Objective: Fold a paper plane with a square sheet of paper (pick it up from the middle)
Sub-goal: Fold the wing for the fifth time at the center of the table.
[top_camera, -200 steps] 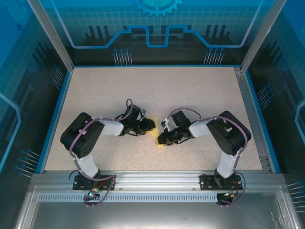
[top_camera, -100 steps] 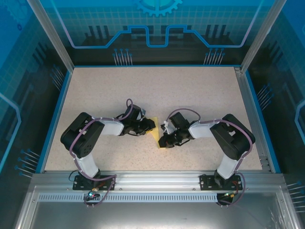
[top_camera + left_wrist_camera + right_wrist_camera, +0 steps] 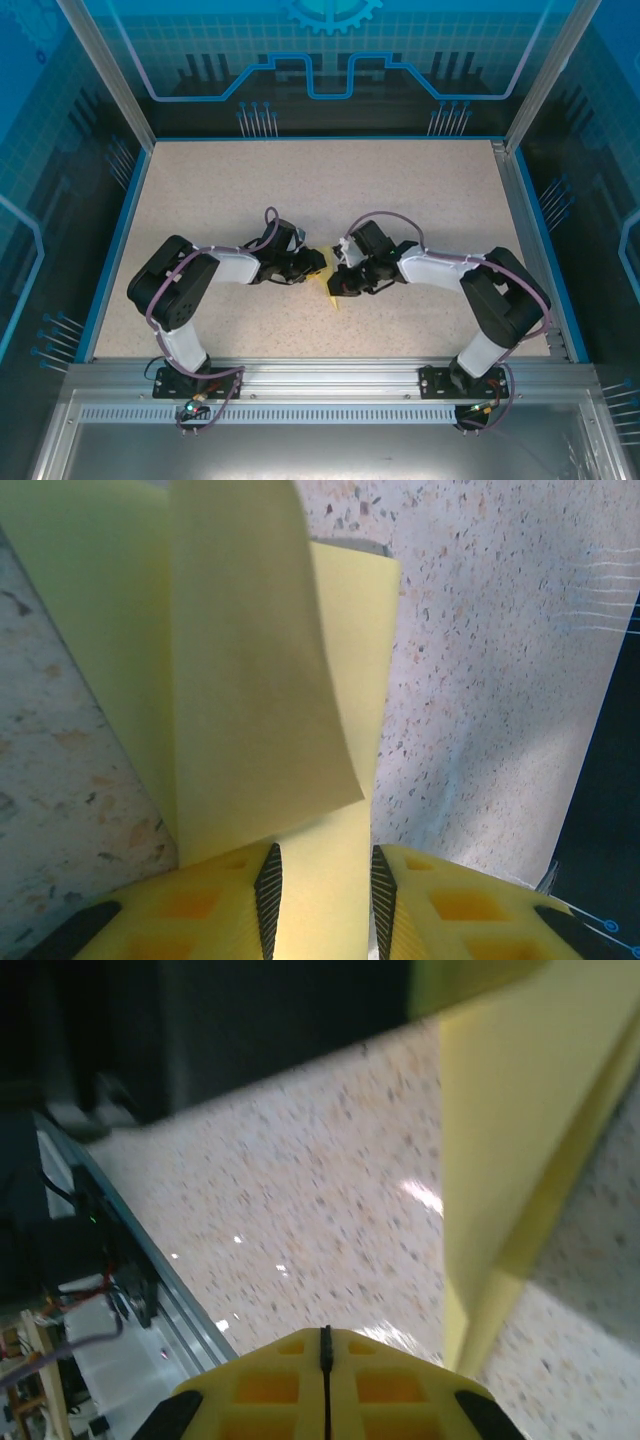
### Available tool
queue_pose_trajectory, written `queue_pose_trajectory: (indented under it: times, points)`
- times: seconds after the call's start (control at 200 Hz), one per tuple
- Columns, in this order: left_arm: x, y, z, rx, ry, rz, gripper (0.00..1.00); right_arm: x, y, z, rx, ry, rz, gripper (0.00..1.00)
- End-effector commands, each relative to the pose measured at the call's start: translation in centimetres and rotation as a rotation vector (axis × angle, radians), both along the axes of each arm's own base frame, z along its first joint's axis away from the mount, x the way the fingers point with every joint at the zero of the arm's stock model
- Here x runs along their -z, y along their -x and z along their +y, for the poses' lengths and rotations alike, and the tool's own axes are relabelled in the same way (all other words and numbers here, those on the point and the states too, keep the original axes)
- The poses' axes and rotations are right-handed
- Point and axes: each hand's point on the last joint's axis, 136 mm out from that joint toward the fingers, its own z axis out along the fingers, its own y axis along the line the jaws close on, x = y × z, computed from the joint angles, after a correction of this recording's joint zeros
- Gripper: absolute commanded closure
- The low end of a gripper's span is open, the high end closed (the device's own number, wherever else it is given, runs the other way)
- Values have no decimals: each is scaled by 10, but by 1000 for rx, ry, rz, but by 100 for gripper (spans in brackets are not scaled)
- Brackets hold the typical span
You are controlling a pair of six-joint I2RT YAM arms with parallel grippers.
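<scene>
Left wrist camera: nearest, the left pincer (image 3: pixel 322 858) has its jaws parted. The paper (image 3: pixel 340 680) fills the gap between them, lying there rather than pinched flat. Beyond the fingertips it runs straight away over the worktop (image 3: pixel 480 680), its long axis in line with the pincer. One flap is lifted and curls over the lower layer. I judge this a half-made crease, steadied so the other arm can press it.

In the right wrist view, the right pincer (image 3: pixel 325 1345) is closed with nothing between its fingers, and the paper's folded edge stands just to its right. Closed fingers would make a blunt tool for flattening a fold.

From above, both pincers meet mid-worktop at the paper, whose narrow end points toward the arm bases.
</scene>
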Motion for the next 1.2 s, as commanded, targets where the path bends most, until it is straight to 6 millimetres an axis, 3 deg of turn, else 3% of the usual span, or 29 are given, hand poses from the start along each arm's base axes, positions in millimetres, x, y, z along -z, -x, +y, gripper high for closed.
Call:
queue_pose_trajectory:
  times: [0.0, 0.225, 0.45, 0.685, 0.81, 1.08, 1.195]
  points:
    - [40, 26, 17, -21, -99, 155, 67, 0, -19, 17, 48, -5, 0, 93]
    - [38, 23, 13, -13, -87, 149, 67, 22, -27, 22, 76, 12, 32, 94]
    - [38, 22, 12, -15, -81, 148, 67, 60, -23, 2, 113, 99, 73, 94]
    - [30, 19, 9, -8, -68, 126, 66, 80, -2, -18, 84, 182, 118, 96]
    - [13, 13, 3, 18, -41, 78, 63, 87, 1, -29, 91, 200, 130, 97]
    - [-55, -6, -3, 69, -5, -125, 55, 78, 2, -34, 3, 143, 130, 99]
    - [-61, -5, -6, 78, 23, -151, 54, 76, 0, -34, -16, 130, 131, 99]
